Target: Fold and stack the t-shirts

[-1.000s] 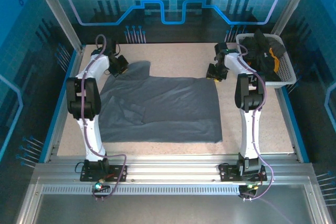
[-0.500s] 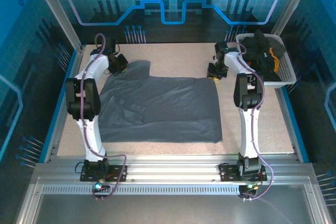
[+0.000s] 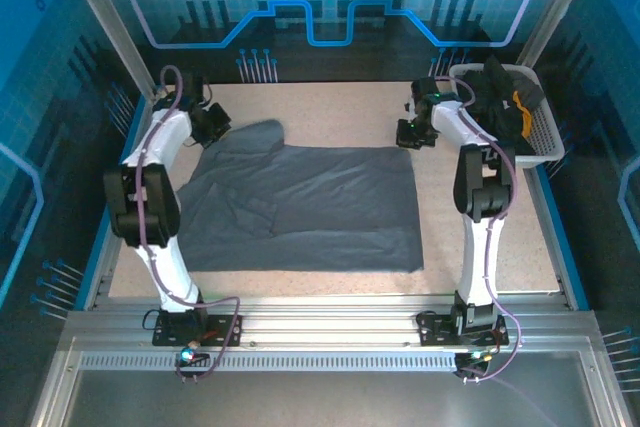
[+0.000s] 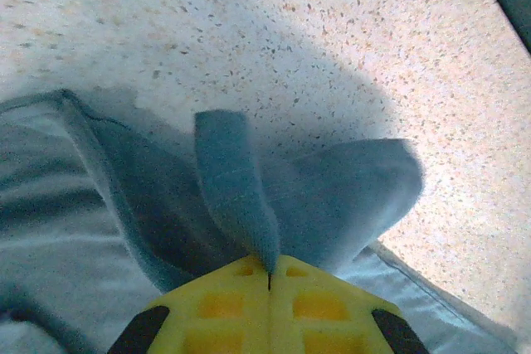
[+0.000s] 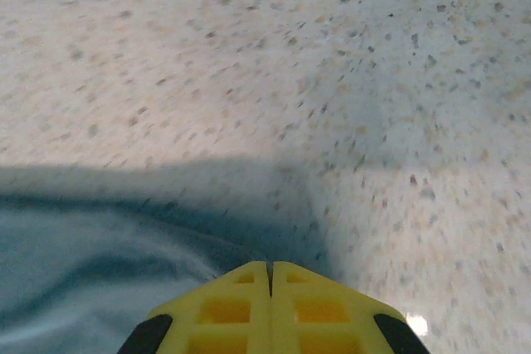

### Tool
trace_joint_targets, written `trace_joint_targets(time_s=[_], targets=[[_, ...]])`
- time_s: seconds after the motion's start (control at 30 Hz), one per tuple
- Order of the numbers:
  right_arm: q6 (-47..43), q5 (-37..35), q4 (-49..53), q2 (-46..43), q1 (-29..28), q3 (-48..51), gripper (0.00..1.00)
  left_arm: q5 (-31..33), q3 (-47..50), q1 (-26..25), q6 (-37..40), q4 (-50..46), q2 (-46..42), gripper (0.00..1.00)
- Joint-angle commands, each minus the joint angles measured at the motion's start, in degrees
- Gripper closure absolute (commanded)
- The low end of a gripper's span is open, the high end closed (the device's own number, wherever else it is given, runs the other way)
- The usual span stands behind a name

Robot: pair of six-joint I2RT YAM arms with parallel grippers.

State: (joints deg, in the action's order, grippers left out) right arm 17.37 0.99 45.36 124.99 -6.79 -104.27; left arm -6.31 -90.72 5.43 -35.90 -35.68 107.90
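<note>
Left sleeve of the grey shirt (image 3: 310, 207) bunches under the left arm, so its outline there is hard to make out; the black shirts (image 3: 495, 97) at far right are a dark heap, folds unreadable, an orange patch (image 3: 520, 105) showing; they lie in the white basket (image 3: 548, 147), partly hidden by the right arm. The grey shirt lies spread mid-table (image 3: 340, 112), near hem flat. The left gripper (image 4: 268, 267), at the far left corner, has its fingers pressed together on a raised fold of grey cloth. The right gripper (image 5: 270, 267) is at the far right corner, fingers together, with cloth at the tips; whether it is pinched I cannot tell.
</note>
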Motion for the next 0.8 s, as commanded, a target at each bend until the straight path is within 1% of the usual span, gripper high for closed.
trace_joint_targets(time_s=[0.0,0.1,0.17,0.37,0.53,0.77], targets=[[-1.0,-1.61,-3.98,-8.5,-1.66,6.36,1.0,0.58,4.86,1.21,-0.21,-0.93,-7.75,1.0],[0.15,-2.79,-6.68,-14.54,-2.32,13.76,1.0,3.06,10.9,1.94,-0.75,-1.2,-14.36,1.0],[1.53,-2.91,-8.17,-18.27,-2.72,18.67,1.0,5.9,15.33,2.2,-0.86,-1.65,-19.24,1.0],[4.46,-4.41,-10.26,-26.54,-3.66,30.83,1.0,11.87,26.64,2.82,-2.66,-3.51,-30.97,1.0],[5.69,-5.36,-9.83,-29.14,-3.76,37.0,1.0,17.44,32.78,3.25,-4.26,-7.64,-37.8,1.0],[7.49,-6.43,-8.43,-29.36,-3.83,40.79,1.0,22.85,39.38,3.45,-7.24,-10.73,-44.49,1.0]])
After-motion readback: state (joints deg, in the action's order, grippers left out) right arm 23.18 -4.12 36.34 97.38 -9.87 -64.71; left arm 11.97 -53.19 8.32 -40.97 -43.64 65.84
